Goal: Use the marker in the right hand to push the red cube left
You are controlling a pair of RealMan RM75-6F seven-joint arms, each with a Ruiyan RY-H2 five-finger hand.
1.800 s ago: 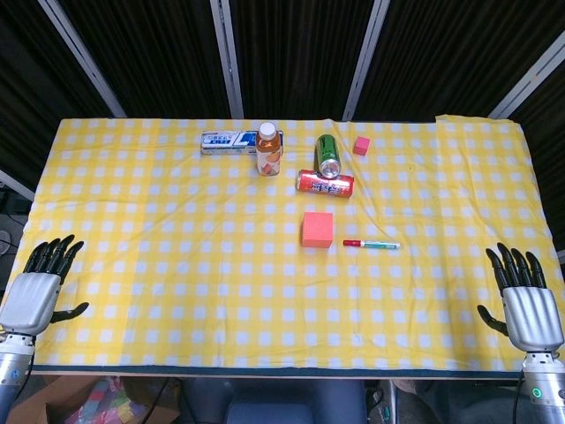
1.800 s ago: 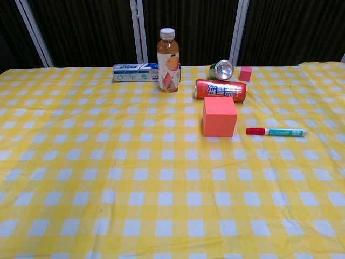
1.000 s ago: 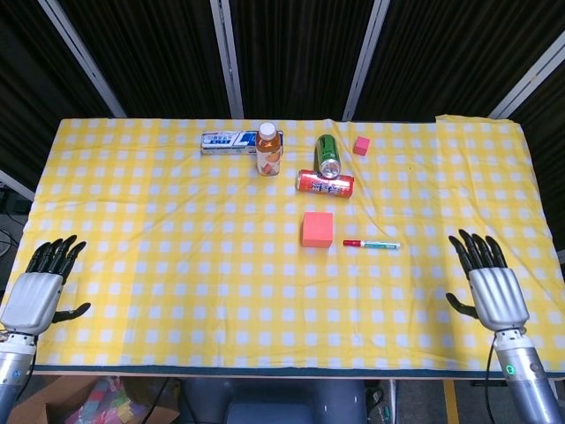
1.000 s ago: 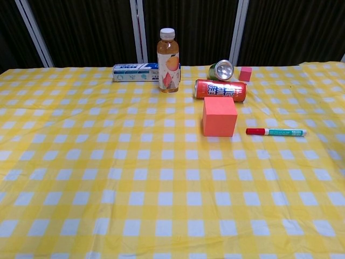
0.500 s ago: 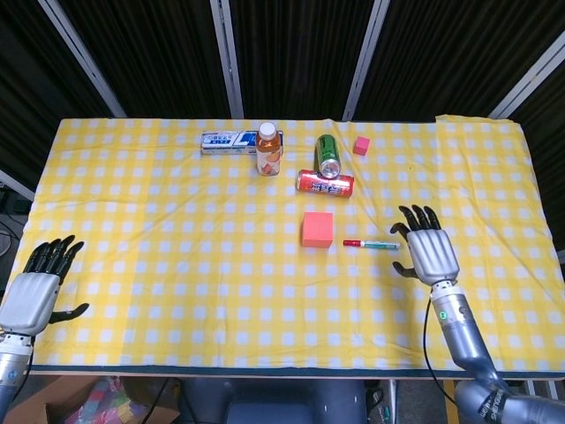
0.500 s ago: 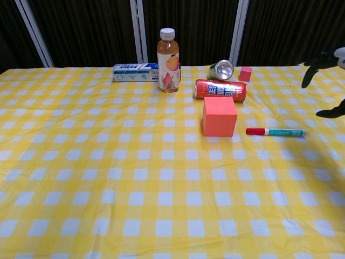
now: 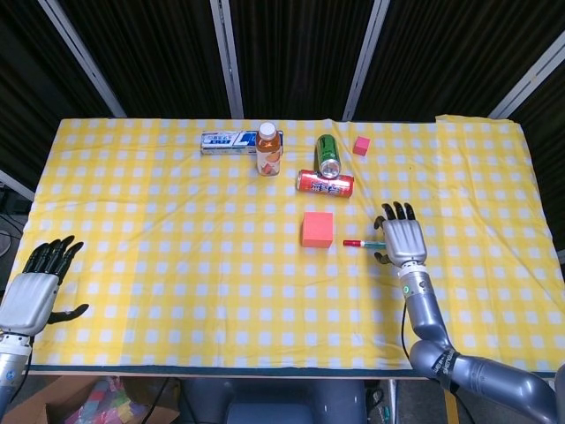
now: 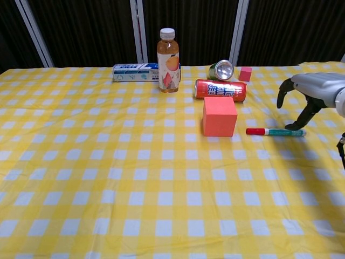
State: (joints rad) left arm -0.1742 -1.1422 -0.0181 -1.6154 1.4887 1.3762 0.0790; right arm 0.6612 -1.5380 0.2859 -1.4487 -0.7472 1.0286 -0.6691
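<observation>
The tabletop [image 7: 132, 203] carries one big red cube [image 7: 318, 229], likely light and rigid, beside one thin marker [image 8: 275, 131], best pinched mid-barrel; two cans, one bottle, one small cube. The right robot hand [image 7: 401, 237] hovers over the marker, fingers apart, empty

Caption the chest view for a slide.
Right hand hovers open above the marker, which lies on the checked cloth right of the red cube.

Marker [image 7: 364, 243] tail end hidden under right robot hand [image 7: 402, 236] in head view.
</observation>
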